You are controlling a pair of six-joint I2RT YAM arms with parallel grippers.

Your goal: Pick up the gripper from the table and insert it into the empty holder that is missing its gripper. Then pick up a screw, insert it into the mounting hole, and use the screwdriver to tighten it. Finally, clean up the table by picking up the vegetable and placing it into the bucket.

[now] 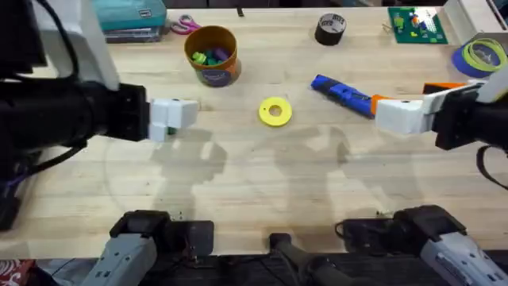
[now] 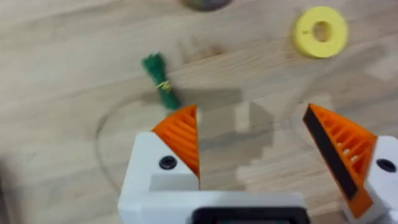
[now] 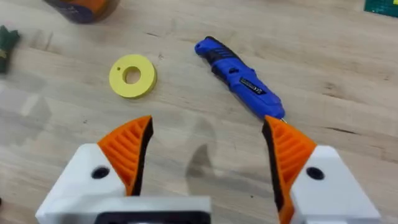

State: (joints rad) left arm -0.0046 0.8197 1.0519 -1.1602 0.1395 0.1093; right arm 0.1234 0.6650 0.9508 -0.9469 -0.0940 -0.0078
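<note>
The blue screwdriver (image 1: 341,91) lies flat on the table right of centre, its near end well below one pad of my right gripper (image 1: 382,107). That gripper (image 3: 207,121) is open with nothing between its orange pads, high above the table. My left gripper (image 1: 186,114) hovers left of centre, also open (image 2: 249,112) and empty. The green vegetable (image 2: 160,89) lies on the wood just past one left pad. The orange bucket (image 1: 213,54) stands at the back, with small coloured pieces inside. The loose gripper, the empty holder and the screw are out of view.
A yellow ring (image 1: 275,111) lies at the table's centre. A black tape roll (image 1: 330,28), a green board (image 1: 417,24) and a blue tape roll (image 1: 480,56) sit along the back right. A teal box (image 1: 131,16) and pink scissors (image 1: 184,25) are back left.
</note>
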